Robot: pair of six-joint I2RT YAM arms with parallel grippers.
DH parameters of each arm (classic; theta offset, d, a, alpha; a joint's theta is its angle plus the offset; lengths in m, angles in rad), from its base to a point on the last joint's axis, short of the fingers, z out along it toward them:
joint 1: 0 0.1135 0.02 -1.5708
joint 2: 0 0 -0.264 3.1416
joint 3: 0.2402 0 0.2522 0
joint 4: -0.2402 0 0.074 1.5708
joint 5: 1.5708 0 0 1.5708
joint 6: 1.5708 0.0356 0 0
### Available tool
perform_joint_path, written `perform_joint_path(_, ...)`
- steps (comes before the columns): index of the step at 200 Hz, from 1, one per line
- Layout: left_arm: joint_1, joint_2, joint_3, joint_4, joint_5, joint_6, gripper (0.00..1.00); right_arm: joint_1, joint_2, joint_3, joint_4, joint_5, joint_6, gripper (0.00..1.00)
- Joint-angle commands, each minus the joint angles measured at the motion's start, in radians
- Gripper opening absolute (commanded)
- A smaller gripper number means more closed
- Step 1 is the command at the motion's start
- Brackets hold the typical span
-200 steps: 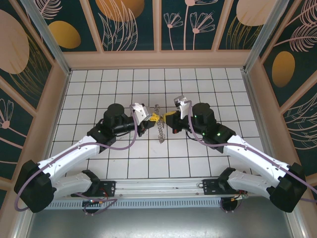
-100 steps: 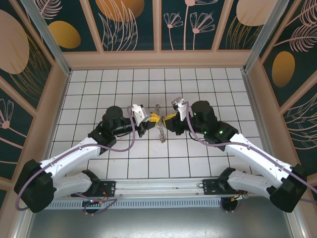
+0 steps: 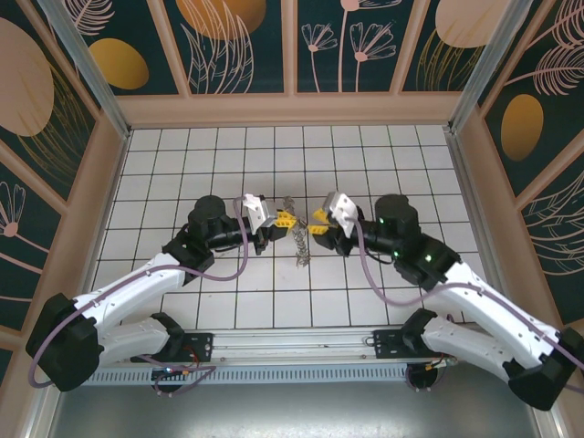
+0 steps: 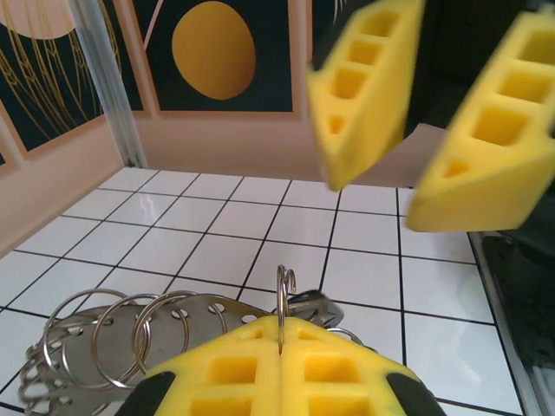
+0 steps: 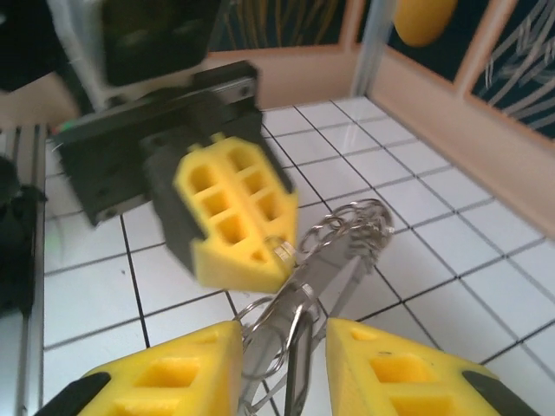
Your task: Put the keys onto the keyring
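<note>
Left claw (image 3: 284,219): closed, pads pinching a thin wire loop on edge, taken for the keyring (image 4: 280,296), which stands just above the pad tips in the left wrist view.
Right claw (image 3: 318,225): open, fingers apart, gripping nothing; set either side of the hanging bunch in the right wrist view, contact too close to call.
Keys (image 3: 299,246): silvery bunch of flat blades and small rings, dangling below the pinched loop between the two claws, seemingly off the counter (image 3: 274,301).
Direction from right claw: bunch at 9 o'clock in the top view, just beside.
Direction from left claw: bunch between 3 and 4 o'clock, just beside.
Long axis: bunch running 12 to 6 o'clock in the top view, at right angles to the line between the claws.
Nearer arm: about equal; only the right free to grasp.
Coming move, as a judgement: right fingers closing on one blade or ring, then feeding it toward 9 o'clock onto the loop.
Unclear: position of the loop's opening.
Risk: bunch swinging away from the closing fingers.
</note>
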Motion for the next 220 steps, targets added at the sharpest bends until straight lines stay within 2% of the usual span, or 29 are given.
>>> perform_joint_path(1,0.005,-0.035,-0.011,0.091,0.062,0.038,0.00,-0.036,-0.022,-0.025,0.095,-0.149,-0.237,0.33)
perform_joint_path(16,0.004,-0.040,-0.017,0.094,0.090,0.064,0.00,-0.066,0.021,0.021,0.010,-0.229,-0.297,0.34)
perform_joint_path(49,0.003,-0.046,-0.017,0.093,0.128,0.109,0.00,-0.068,0.073,0.058,-0.028,-0.275,-0.341,0.33)
perform_joint_path(126,0.004,-0.032,-0.007,0.059,0.176,0.152,0.00,-0.067,0.125,0.093,-0.050,-0.296,-0.364,0.23)
perform_joint_path(192,0.004,-0.013,0.006,0.061,0.206,0.173,0.00,-0.060,0.148,0.102,-0.064,-0.300,-0.388,0.22)
perform_joint_path(220,0.004,-0.005,0.011,0.063,0.212,0.174,0.00,-0.052,0.162,0.106,-0.065,-0.308,-0.390,0.17)
